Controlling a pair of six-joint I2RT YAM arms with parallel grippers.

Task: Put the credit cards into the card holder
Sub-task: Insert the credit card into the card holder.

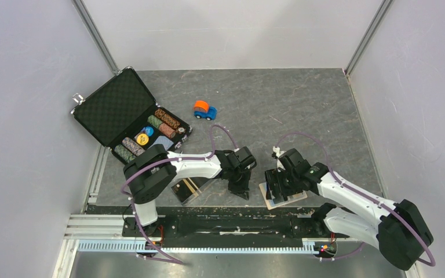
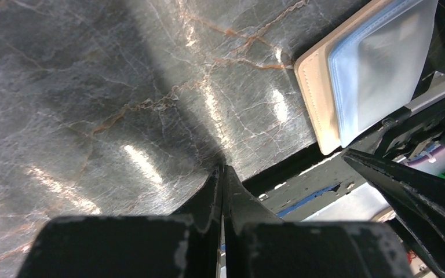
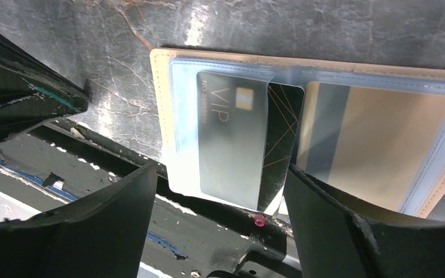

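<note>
Your two arms: white shells, black joints, purple wiring.
On your left arm and right arm you see smooth white links set between bulky black joint housings, with a thin purple cable looping along the outside of each. Your left gripper has matte black, wedge-shaped fingers whose edges are scuffed to pale grey. The fingers of your right gripper are broad, black and slightly grainy. A small green light glows on the black housing at your right wrist.
</note>
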